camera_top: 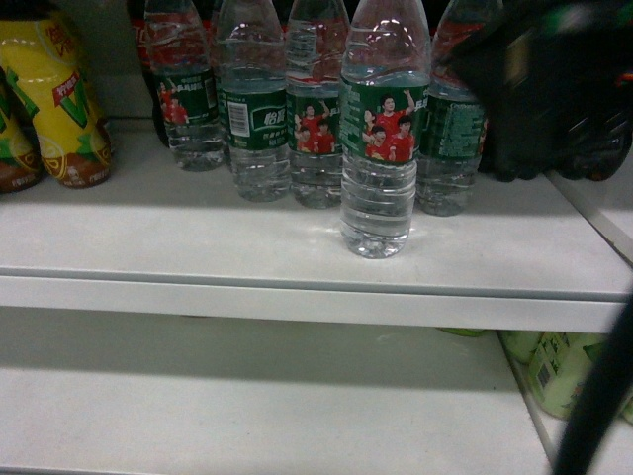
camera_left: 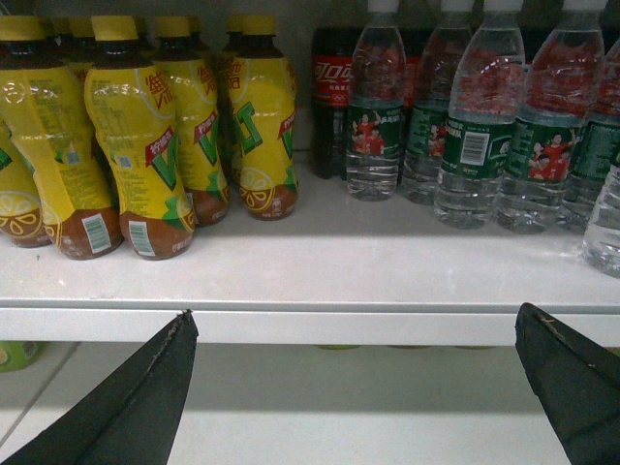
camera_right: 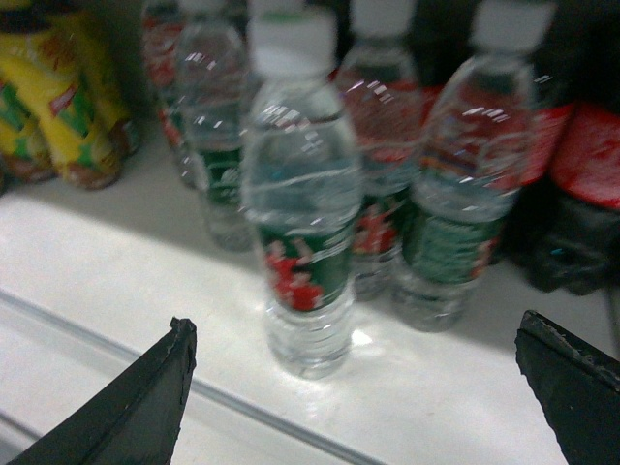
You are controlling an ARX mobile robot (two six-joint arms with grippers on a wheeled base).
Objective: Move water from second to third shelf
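Clear ribbed plastic, green label with red-shirted people: on my head camera the water bottle (camera_top: 385, 129) stands upright on the white metal shelf (camera_top: 198, 242), forward of a row of like water bottles (camera_top: 255, 109) and nearest the shelf's front edge. Yellow-wrapped drink bottles (camera_top: 54, 99) sit at the far left. A dark blurred mass, the right arm (camera_top: 554, 89), fills the upper right corner, in front of dark bottles; from here I cannot tell how its jaws stand. Below the shelf lip lies a lower white shelf (camera_top: 247, 396), with pale green bottles (camera_top: 554, 371) at its right end behind a black cable (camera_top: 598, 396).

From my left wrist camera, the left gripper (camera_left: 354, 387) shows two black fingers (camera_left: 145, 397) spread wide at the bottom corners, holding nothing, below the shelf's front edge. Above them stand yellow lemon-tea bottles (camera_left: 145, 145) on the left, a dark cola bottle with a red label (camera_left: 331, 97) behind, and the water row (camera_left: 480, 126) to the right.

On my right wrist camera, somewhat blurred, the right gripper (camera_right: 354, 387) is likewise spread wide with nothing between its fingers (camera_right: 145, 402). The front water bottle (camera_right: 305, 203), white cap on, stands between and beyond them, apart from both. Other water bottles (camera_right: 465, 184) stand behind it, with red-labelled dark bottles (camera_right: 581, 184) at the right.
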